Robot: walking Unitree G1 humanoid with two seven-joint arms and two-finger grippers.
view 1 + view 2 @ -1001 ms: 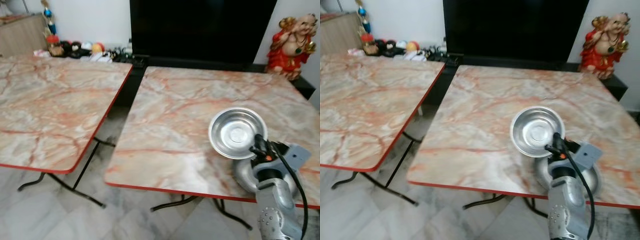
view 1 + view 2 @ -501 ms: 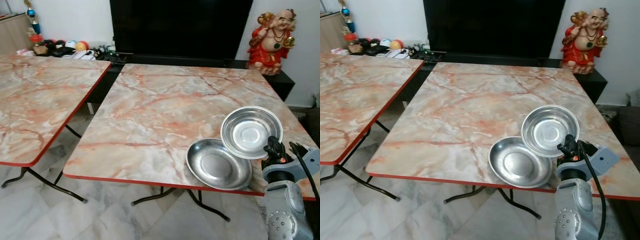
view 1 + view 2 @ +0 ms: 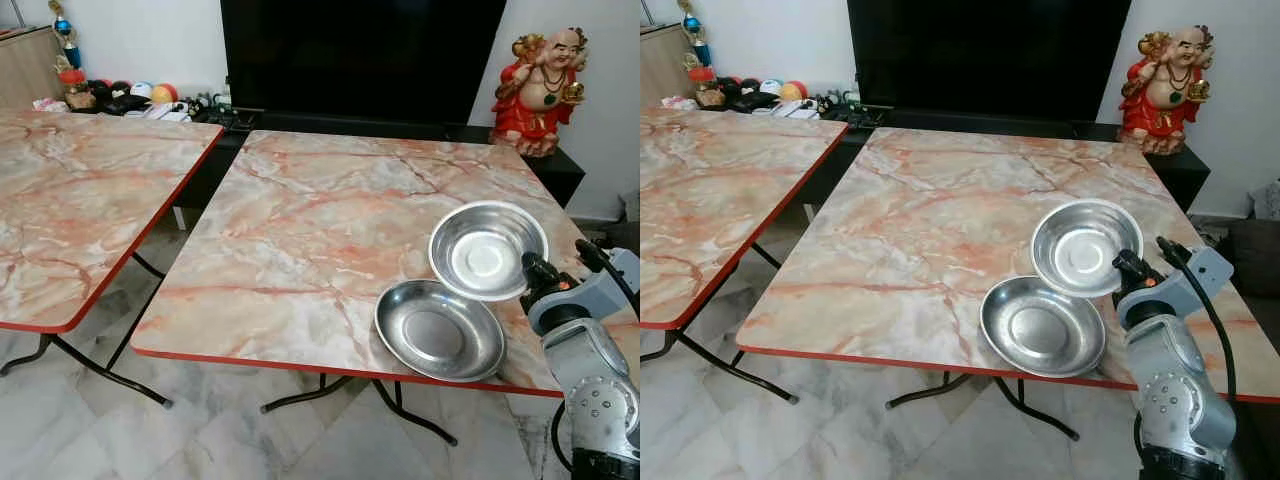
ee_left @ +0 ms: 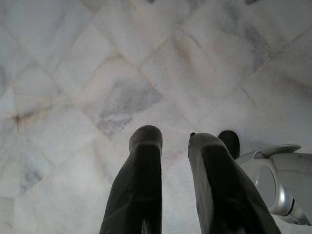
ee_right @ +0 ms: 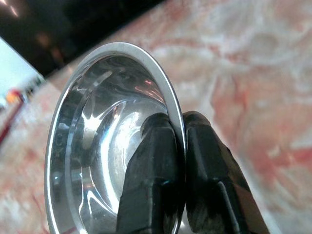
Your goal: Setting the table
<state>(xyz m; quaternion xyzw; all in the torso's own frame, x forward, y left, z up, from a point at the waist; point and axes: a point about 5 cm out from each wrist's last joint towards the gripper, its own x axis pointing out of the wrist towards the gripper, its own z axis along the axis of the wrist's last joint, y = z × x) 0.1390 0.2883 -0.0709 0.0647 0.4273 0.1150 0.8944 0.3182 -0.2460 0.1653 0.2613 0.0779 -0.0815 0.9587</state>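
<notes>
Right end effector (image 3: 526, 268) has carried the steel bowl (image 3: 487, 250) slightly lower

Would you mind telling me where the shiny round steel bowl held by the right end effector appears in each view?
Left eye view: shiny round steel bowl, lifted at right, above the flat steel plate.
Right eye view: right of centre, above that plate.
Right wrist view: its rim pinched between the black fingers.
Left wrist view: not in it; marble floor.
Shared landmark: red laughing Buddha statue.

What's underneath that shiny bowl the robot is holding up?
The raised bowl, pinched at its rim by the right gripper, overlaps the far edge of a second bowl lying on the marble table; that edge is covered.
</notes>
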